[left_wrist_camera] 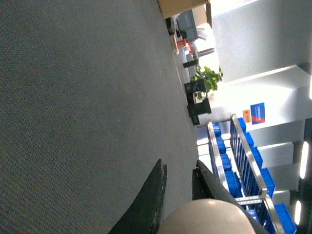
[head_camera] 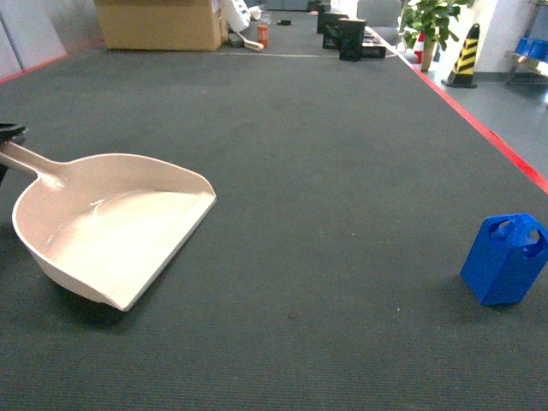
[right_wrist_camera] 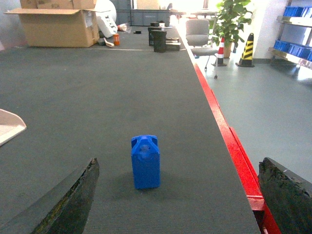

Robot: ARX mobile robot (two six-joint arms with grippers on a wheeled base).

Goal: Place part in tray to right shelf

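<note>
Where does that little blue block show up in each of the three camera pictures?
Head view: the blue block stands at the far right, on the dark mat, well apart from the beige dustpan.
Left wrist view: not in it.
Right wrist view: the block stands low in the middle, between the two open fingers.
Shared landmark: the potted plant at the table's far end.

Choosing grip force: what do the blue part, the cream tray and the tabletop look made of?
The blue part looks like moulded plastic, matte, uniformly coloured. The cream tray seems smooth, slightly glossy plastic; light reflects off its floor. The tabletop appears covered in dark ribbed, carpet-like fabric, judging by its fine weave.
</note>
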